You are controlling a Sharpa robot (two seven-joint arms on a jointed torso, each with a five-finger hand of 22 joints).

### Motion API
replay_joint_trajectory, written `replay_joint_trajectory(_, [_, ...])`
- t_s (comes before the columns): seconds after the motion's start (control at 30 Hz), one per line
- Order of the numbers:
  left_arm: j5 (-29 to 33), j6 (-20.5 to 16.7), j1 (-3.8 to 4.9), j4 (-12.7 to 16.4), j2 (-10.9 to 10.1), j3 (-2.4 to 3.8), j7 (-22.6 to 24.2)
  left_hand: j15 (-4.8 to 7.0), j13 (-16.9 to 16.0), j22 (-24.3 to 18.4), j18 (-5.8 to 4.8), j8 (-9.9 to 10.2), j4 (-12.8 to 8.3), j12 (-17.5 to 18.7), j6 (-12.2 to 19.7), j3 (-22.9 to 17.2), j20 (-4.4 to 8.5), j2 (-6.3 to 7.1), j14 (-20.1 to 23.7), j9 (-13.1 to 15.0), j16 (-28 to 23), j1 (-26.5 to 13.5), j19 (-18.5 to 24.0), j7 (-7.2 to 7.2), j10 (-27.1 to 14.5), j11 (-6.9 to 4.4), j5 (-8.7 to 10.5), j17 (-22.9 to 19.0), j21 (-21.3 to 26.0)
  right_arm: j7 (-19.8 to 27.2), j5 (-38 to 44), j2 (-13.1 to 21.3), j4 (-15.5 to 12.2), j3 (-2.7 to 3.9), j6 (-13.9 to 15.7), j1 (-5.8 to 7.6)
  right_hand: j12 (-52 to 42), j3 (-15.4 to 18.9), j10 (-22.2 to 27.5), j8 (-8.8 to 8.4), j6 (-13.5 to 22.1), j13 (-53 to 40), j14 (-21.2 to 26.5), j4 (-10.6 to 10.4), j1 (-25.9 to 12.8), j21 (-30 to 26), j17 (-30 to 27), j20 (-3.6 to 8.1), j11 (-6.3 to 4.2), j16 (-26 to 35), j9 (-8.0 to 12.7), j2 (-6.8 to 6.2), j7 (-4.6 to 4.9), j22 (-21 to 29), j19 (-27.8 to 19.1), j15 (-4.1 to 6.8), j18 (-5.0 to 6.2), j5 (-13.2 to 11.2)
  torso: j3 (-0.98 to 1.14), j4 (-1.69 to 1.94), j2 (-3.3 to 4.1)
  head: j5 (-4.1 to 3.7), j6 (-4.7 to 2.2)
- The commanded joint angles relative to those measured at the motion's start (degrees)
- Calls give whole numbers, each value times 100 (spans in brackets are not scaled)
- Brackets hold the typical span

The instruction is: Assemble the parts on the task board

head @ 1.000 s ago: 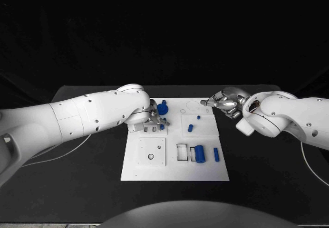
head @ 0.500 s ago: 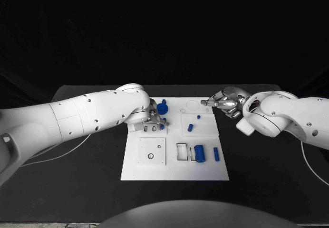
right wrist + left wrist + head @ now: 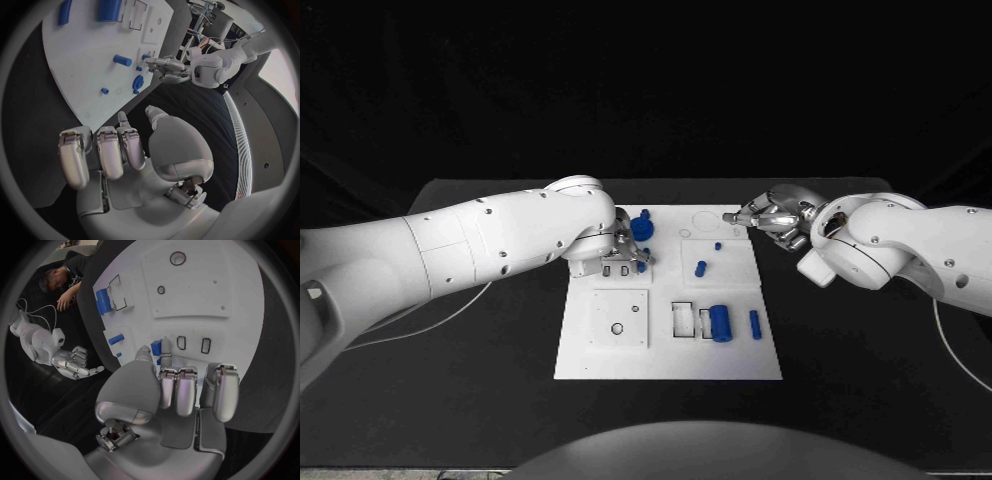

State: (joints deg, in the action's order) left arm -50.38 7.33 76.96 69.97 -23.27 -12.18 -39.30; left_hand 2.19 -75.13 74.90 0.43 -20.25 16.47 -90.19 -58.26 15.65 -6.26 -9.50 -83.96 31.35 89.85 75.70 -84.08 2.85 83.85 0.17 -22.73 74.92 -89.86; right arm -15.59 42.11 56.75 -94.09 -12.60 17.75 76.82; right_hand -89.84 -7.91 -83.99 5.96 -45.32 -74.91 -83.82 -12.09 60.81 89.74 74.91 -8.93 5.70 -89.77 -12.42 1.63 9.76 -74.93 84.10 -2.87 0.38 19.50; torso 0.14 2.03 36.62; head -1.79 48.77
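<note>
While both arms reach in over the black table [image 3: 473, 400], you see the white task board [image 3: 668, 350] lying flat at the table's middle, a rectangular plate marked with outlined slots and raised square panels. Small blue parts are scattered across it: a knob-like piece [image 3: 642, 227] near the far edge, a short peg [image 3: 700, 268] lying toward the centre, a tiny stud [image 3: 718, 246] beyond it, a broad blue block [image 3: 720, 323] seated beside a rectangular slot, and a slim bar [image 3: 754, 324] just right of that block. Your left hand [image 3: 623, 258] sits over the board's far left portion, fingers curled down near a small blue part [image 3: 156, 347]; whether it grips it, you cannot tell. Your right hand [image 3: 769, 217] hovers at the board's far right corner, fingers loosely bent and apart, holding nothing.
</note>
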Motion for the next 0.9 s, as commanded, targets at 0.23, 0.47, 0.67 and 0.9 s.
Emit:
replay_joint_trajectory(0.23, [20, 28, 0, 0, 4, 2, 91, 50, -1487, 1510, -43, 58, -4, 19, -53, -129, 33, -107, -604, 74, 15, 313, -592, -25, 615, -76, -219, 1508, -14, -22, 60, -7, 7, -2, -86, -10, -16, 13, -601, 39, 5, -1509, -618, 23, 46, 26, 1509, -44, 45, -23, -7, 2, 42, -1507, 590, -40, -38, -17, 0, -2, 1, 1, 8])
replay_joint_trajectory(0.47, [23, 43, -2, -8, 3, 2, 93, 53, -1487, 1510, -43, 68, -3, 19, -61, -159, 35, -88, -604, 98, 15, 347, -592, -30, 615, -79, -269, 1508, -14, -26, 61, -7, 8, -2, -92, -12, -16, 13, -601, 43, 0, -1509, -618, 25, 52, 26, 1509, -46, 49, -23, -9, 6, 43, -1507, 590, -42, -38, -17, -3, 0, 0, -5, 14])
replay_joint_trajectory(0.67, [32, 52, -3, -16, 4, 1, 101, 67, -1487, 1510, -43, 86, -23, 19, -80, -299, 41, -101, -604, 158, 15, 489, -592, -47, 615, -95, -306, 1508, -14, -29, 61, -10, 9, -2, -88, -12, -16, 13, -601, 43, 0, -1509, -618, 25, 52, 26, 1509, -46, 49, -23, -9, 6, 43, -1507, 590, -42, -38, -17, -1, 1, -1, -4, 18])
replay_joint_trajectory(0.9, [34, 28, -4, -21, 2, 1, 129, 74, -1487, 1510, -43, 123, -50, 19, -88, -503, 58, -17, -604, 239, 15, 710, -592, -54, 615, -102, -316, 1508, -14, -32, 62, -10, 17, -3, -86, -13, -16, 13, -601, 43, 0, -1509, -618, 25, 52, 26, 1509, -46, 49, -23, -9, 6, 43, -1507, 590, -42, -38, -17, -1, -2, 0, -14, 14])
